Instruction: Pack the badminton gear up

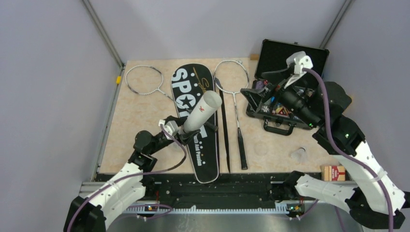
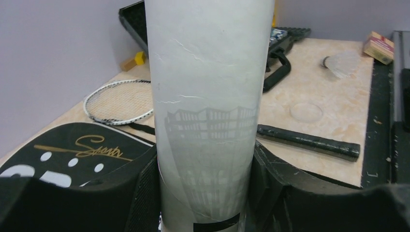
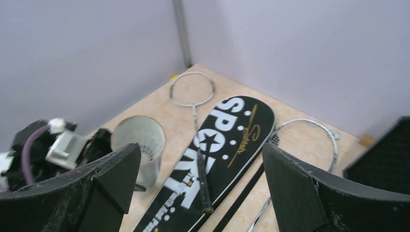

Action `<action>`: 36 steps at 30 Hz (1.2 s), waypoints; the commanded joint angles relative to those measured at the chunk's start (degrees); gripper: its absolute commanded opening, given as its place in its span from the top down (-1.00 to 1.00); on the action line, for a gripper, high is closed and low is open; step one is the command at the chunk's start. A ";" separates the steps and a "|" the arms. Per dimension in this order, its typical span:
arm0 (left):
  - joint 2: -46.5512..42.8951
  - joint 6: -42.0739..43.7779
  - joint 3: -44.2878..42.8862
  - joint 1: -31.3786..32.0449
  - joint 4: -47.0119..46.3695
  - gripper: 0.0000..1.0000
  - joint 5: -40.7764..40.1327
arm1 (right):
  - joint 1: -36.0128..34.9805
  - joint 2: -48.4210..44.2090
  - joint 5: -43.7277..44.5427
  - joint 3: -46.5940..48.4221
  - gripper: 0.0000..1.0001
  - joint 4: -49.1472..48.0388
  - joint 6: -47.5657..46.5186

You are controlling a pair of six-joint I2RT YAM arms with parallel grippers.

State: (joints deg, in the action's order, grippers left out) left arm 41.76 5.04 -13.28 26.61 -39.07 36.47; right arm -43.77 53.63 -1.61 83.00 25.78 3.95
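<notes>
One smooth white cylindrical tube [image 1: 202, 112]

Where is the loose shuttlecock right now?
Top view: the shuttlecock lies on the table's right side, between the racket handle and the small red box.

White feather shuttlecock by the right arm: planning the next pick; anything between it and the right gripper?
Nothing visible: the white feather shuttlecock lies on bare beige tabletop, the open right gripper over the black hard case.
</notes>
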 commanded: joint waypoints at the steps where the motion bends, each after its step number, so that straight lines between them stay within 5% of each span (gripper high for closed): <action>1: -1.89 -4.67 -0.50 -0.16 -5.99 0.64 -14.10 | -0.26 -1.02 20.38 -9.93 -0.97 -2.18 5.01; 4: -2.75 -9.19 -0.34 -0.16 -6.50 0.65 -26.28 | -0.18 -1.90 33.56 -18.74 -0.97 1.27 13.32; 8: -3.26 -11.80 -0.25 -0.18 -6.45 0.66 -34.70 | -0.18 -2.49 40.26 -27.84 -0.95 7.80 27.18; 16: -5.15 -12.43 0.76 -0.20 -6.95 0.65 -33.44 | 2.24 3.68 33.11 -37.61 -0.79 11.09 36.68; 23: -7.70 -12.42 1.99 -0.16 -7.29 0.65 -32.30 | 4.82 10.27 25.05 -44.66 -0.60 3.49 39.33; 31: -6.63 -12.44 1.58 -0.24 -7.53 0.65 -31.84 | 7.95 14.73 16.94 -48.58 -0.02 -2.63 39.41; 36: -5.75 -12.25 1.31 -0.20 -7.52 0.65 -31.94 | 8.00 17.41 16.75 -48.36 0.15 -0.64 39.98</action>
State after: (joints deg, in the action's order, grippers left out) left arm 35.86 -6.72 -10.96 26.61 -40.91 4.25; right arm -36.18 69.60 17.17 34.41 26.30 42.81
